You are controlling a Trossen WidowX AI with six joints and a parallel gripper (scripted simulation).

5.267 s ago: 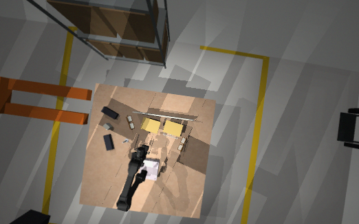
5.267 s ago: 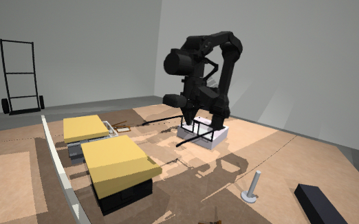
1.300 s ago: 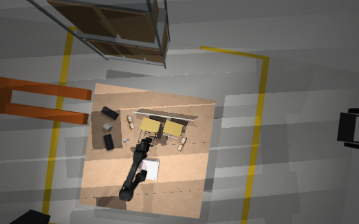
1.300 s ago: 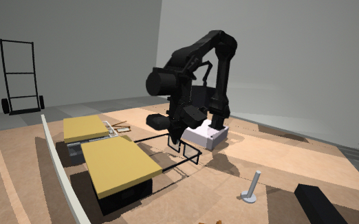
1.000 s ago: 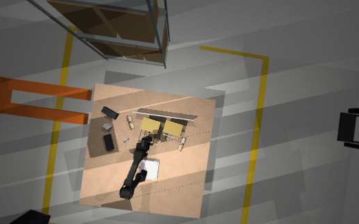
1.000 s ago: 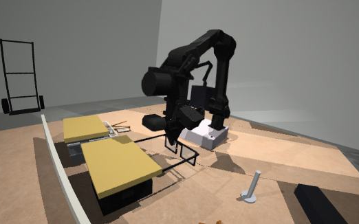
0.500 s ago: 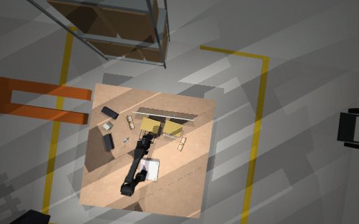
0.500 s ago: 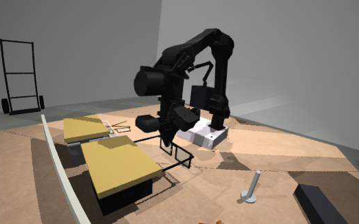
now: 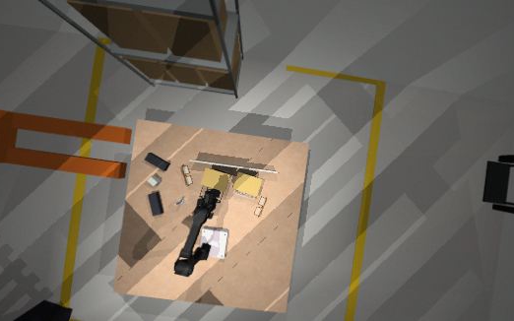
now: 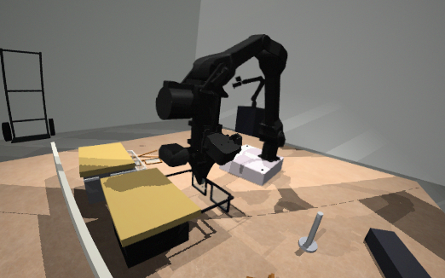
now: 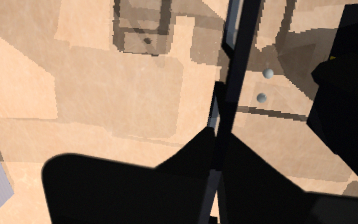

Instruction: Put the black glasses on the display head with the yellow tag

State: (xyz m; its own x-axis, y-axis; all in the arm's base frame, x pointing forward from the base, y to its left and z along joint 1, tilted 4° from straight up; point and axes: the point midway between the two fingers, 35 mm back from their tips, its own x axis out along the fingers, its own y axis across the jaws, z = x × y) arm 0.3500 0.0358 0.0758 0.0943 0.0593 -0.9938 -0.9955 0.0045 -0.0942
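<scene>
The black glasses (image 10: 220,193) are in my gripper (image 10: 201,182) (image 11: 222,134), which is shut on the middle of their front frame. They hang above the table, and their temples point toward the near head in the exterior view, a black block under a yellow top (image 10: 151,205) (image 9: 215,178). The temple ends reach its front edge; whether they touch it is unclear. In the wrist view the dark head (image 11: 355,95) is right of the frame, with a gap and two small grey balls (image 11: 267,73) between. A small yellow speck (image 11: 333,58) shows on it. The other head (image 10: 105,157) (image 9: 247,185) stands alongside, with a pale frame at its front.
A long white bar (image 9: 233,166) (image 10: 75,213) stands behind both heads. A grey post (image 10: 314,228) on a round foot, dark cases (image 9: 157,161) (image 9: 155,204), a grey cube (image 9: 154,180) and brown glasses (image 9: 184,168) lie left; more brown-framed glasses (image 9: 257,212) lie right.
</scene>
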